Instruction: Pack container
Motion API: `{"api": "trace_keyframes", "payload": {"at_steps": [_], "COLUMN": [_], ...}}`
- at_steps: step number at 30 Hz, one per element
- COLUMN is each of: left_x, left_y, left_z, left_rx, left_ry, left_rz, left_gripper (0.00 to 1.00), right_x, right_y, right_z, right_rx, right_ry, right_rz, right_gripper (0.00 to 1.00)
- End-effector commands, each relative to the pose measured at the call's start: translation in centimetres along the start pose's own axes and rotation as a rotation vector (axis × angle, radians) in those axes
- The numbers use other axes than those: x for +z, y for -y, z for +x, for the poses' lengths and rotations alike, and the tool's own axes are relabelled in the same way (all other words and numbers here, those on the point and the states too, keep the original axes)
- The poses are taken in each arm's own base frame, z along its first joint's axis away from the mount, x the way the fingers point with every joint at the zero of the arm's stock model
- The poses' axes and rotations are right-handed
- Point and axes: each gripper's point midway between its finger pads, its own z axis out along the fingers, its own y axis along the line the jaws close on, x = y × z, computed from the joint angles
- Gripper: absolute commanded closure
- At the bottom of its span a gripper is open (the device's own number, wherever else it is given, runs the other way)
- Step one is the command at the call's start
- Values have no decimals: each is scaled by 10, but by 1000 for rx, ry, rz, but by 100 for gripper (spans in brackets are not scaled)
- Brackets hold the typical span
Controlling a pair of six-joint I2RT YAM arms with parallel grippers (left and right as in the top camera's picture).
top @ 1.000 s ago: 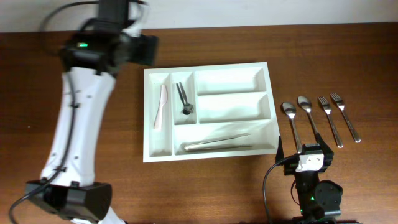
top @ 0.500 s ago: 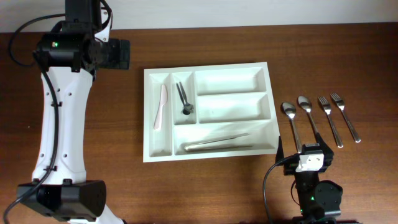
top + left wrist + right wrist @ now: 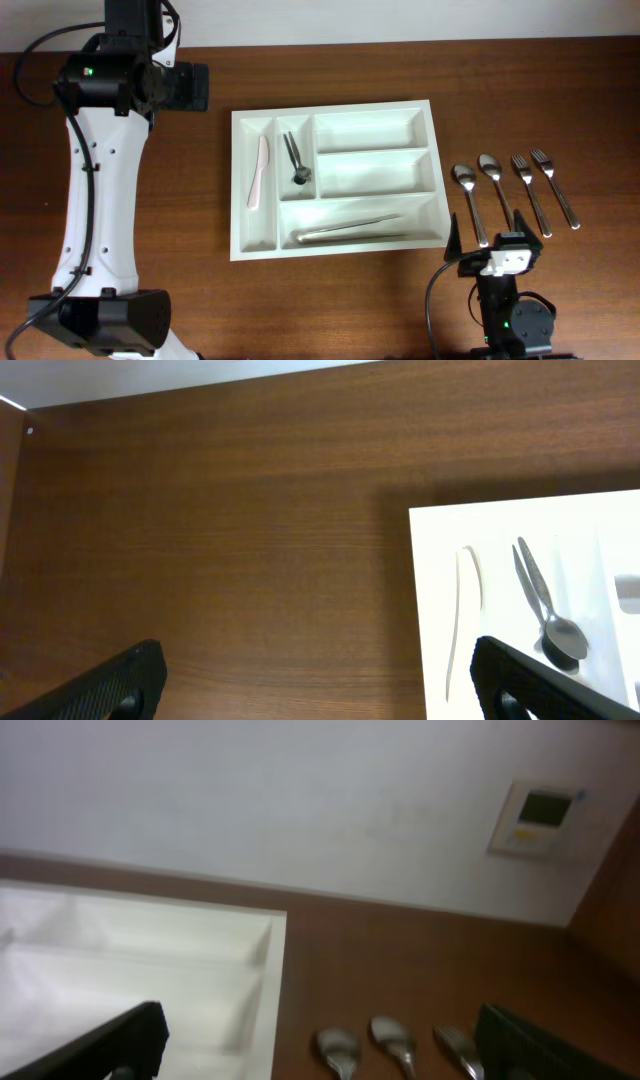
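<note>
The white cutlery tray (image 3: 365, 130) lies mid-table. It holds a white knife (image 3: 259, 172) in the left narrow compartment, a dark utensil (image 3: 295, 160) in the second narrow one and metal tongs (image 3: 350, 232) in the bottom long one. My left gripper (image 3: 200, 88) is open and empty above bare table, left of the tray's far corner. The left wrist view shows its fingers (image 3: 320, 690) wide apart, with the tray (image 3: 430, 610) at the right. My right gripper (image 3: 492, 258) is open and empty at the front edge. In its wrist view (image 3: 330, 1055) it faces the tray (image 3: 150, 960).
Two spoons (image 3: 466, 200) (image 3: 495, 185) and two forks (image 3: 530, 190) (image 3: 555, 185) lie side by side on the wood right of the tray. Their heads show in the right wrist view (image 3: 340, 1048). The wall edge runs along the far side.
My left arm has swung left, away from the tray's far-left corner, and then held still. My right gripper has shifted slightly to the right.
</note>
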Motion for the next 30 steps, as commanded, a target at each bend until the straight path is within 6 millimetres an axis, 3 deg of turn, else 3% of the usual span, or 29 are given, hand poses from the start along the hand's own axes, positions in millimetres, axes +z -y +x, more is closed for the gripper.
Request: {"api": "trace_keyframes", "payload": {"at_steps": [1, 4, 9, 15, 18, 23, 26, 30], "left_x": [-5, -5, -5, -5, -5, -5, -5, -5], "left_y": [-3, -3, -3, -3, -3, -3, -3, -3], "left_z": [-2, -2, -2, -2, -2, -2, -2, -2], "left_rx": [-21, -21, -21, -21, -21, -21, -21, -21], "left_ry": [12, 12, 12, 12, 12, 12, 12, 12], "left_rz": [-8, -8, -8, -8, -8, -8, -8, -8], "left_gripper": [1, 1, 1, 1, 1, 1, 1, 1], "right_x": [-8, -16, -8, 17, 30, 53, 69, 81], "right_y": [24, 50, 58, 69, 69, 53, 38, 33], "right_z": [-45, -72, -120, -167, -177, -163, -136, -82], "right_rx": [76, 64, -77, -140, -174, -208, -209, -196], "right_ry": [102, 89, 19, -259, -422, -703, -859, -1090], "right_rz": [116, 243, 252, 240, 203, 70, -21, -77], "right_gripper": [1, 1, 1, 1, 1, 1, 1, 1]}}
